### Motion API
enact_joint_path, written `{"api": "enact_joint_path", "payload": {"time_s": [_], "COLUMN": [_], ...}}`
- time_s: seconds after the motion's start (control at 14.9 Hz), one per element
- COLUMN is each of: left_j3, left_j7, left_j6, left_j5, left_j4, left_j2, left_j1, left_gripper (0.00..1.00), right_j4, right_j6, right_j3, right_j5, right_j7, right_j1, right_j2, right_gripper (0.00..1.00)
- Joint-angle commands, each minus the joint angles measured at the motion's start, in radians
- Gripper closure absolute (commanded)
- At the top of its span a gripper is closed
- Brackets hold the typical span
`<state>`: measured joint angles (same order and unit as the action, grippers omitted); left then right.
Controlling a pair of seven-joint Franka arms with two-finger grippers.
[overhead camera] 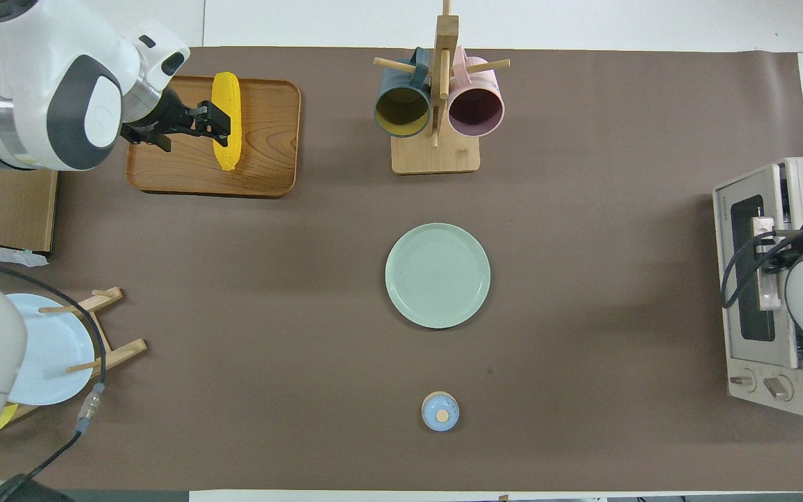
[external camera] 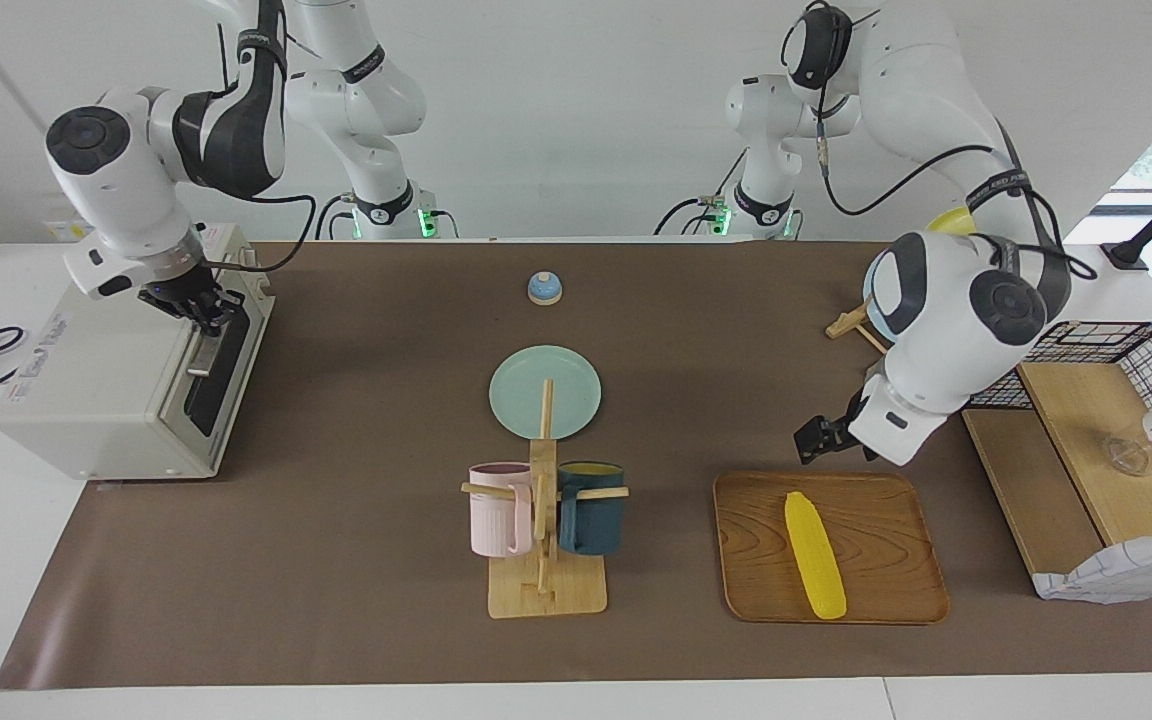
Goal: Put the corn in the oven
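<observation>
While corn (external camera: pixel 815 555) lies on tray (external camera: pixel 886 590), oven (external camera: pixel 126 400) door ajar.

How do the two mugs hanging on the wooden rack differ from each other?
The pink mug is pale outside and dark mauve inside; the blue mug is dark teal with a yellowish inside. The pink one hangs toward the right arm's end of the table, the blue one toward the left arm's end. Both seem alike in size and shape, hung on pegs of the same rack, mouths toward the robots.
</observation>
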<state>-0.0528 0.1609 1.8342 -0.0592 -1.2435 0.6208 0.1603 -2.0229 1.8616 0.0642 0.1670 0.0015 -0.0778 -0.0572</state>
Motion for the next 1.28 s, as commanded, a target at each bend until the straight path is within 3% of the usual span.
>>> {"api": "enact_joint_path", "payload": {"time_s": [0.0,0.34,0.74,1.21], "left_j3": [0.005,0.005,0.007,0.016], "left_j7": [-0.029,-0.055,-0.078,-0.078], "left_j6": [0.029,0.129,0.161,0.211], "left_j5": [0.007,0.03,0.035,0.035], "left_j4": [0.116,0.062,0.087,0.142], "left_j2": [0.103,0.122,0.178,0.246], "left_j1": [0.008,0.013,0.018,0.018], "left_gripper": [0.0,0.0,0.0,0.0], "right_j4": [-0.072,-0.137,-0.261,-0.272], "right_j6": [0.106,0.273,0.479,0.502], "right_j3": [-0.004,-0.006,-0.007,-0.012], "right_j5": [-0.034,-0.08,-0.08,-0.15], "right_j7": [-0.018,-0.017,0.028,0.06], "right_j1": [0.029,0.052,0.116,0.158], "right_j2": [0.02,0.103,0.12,0.142], "right_gripper": [1.0,1.0,1.0,1.0]}}
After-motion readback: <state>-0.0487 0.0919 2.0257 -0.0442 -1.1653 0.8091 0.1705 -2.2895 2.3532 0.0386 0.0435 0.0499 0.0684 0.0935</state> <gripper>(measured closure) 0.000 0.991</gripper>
